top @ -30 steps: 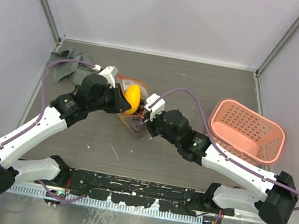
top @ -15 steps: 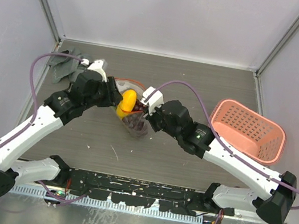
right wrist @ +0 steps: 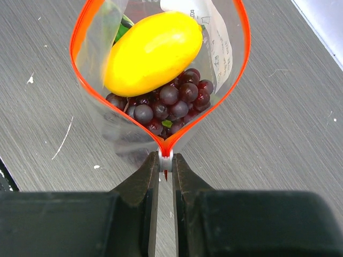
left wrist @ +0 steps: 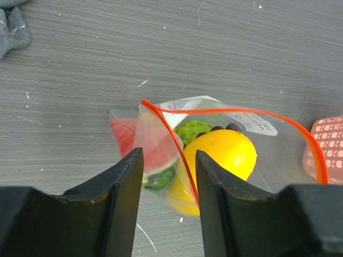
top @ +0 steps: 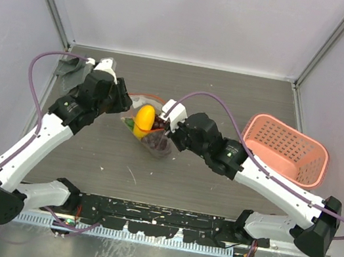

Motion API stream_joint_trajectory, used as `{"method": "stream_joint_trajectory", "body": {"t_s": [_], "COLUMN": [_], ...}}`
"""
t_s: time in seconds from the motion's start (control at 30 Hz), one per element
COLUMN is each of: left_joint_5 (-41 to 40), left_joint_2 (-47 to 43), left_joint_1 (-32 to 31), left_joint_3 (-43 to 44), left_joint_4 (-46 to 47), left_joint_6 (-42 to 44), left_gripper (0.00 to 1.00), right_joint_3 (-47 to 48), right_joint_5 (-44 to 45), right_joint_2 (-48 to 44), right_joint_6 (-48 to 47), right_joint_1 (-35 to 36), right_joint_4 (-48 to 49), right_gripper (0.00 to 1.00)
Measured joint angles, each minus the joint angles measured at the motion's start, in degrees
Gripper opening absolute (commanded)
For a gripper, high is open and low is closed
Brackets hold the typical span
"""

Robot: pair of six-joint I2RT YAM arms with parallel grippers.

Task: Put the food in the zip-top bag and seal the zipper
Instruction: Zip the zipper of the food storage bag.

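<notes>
The clear zip-top bag (top: 147,131) is held up by my right gripper with its mouth open. Inside it are a yellow fruit (right wrist: 153,51), dark grapes (right wrist: 166,104), a red watermelon slice (left wrist: 126,134) and a bumpy green fruit (left wrist: 193,130). My right gripper (right wrist: 165,167) is shut on the white slider (right wrist: 165,159) at the near end of the red-orange zipper (left wrist: 180,148); in the top view it (top: 170,140) is at the bag's right end. My left gripper (left wrist: 169,160) is open at the bag's left end (top: 124,105). The zipper edge shows between its fingers, and whether they touch the bag is unclear.
A pink lattice basket (top: 284,152) stands at the right and shows at the right edge of the left wrist view (left wrist: 321,155). A grey cloth (top: 69,70) lies in the back left corner, also in the left wrist view (left wrist: 13,27). Walls enclose the table.
My left gripper has drawn back up and to the left, away from the yellow fruit. My right gripper has barely moved.
</notes>
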Motion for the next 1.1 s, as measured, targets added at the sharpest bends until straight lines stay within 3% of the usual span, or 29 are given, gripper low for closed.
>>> {"method": "stream_joint_trajectory", "body": {"t_s": [0.17,0.33,0.63,0.67,0.77,0.93,1.1], "left_joint_5": [0.5,0.9,0.1,0.0,-0.2,-1.6,0.0], "left_joint_2": [2.4,4.4,1.6,0.6,-1.4,-2.6,-6.5], "left_joint_1": [0.7,1.1,1.3,1.3,1.3,1.4,1.4], "left_joint_3": [0.8,1.4,3.0,2.6,1.8,1.3,1.3], "left_joint_4": [0.0,-0.1,-1.7,-1.7,-1.8,-2.5,-2.8], "left_joint_6": [0.0,0.1,1.3,1.3,1.4,2.1,4.7], "left_gripper": [0.26,0.0,0.0,0.01,0.23,0.33,0.5], "right_joint_3": [0.9,1.0,1.0,1.0,1.0,1.0,1.6], "right_joint_5": [-0.3,-0.3,0.8,0.8,-0.2,-0.9,-0.9], "right_joint_2": [0.2,0.2,0.0,0.0,-0.1,0.0,0.2], "right_joint_6": [-0.8,-1.7,-3.6,-3.7,-3.7,-4.0,-5.4], "right_joint_1": [0.0,0.0,0.0,0.0,0.0,0.0,0.0], "right_joint_4": [-1.0,-1.3,-1.4,-1.4,-0.6,-0.5,-0.5], "right_gripper": [0.01,0.01,0.01,0.01,0.01,0.01,0.01]}}
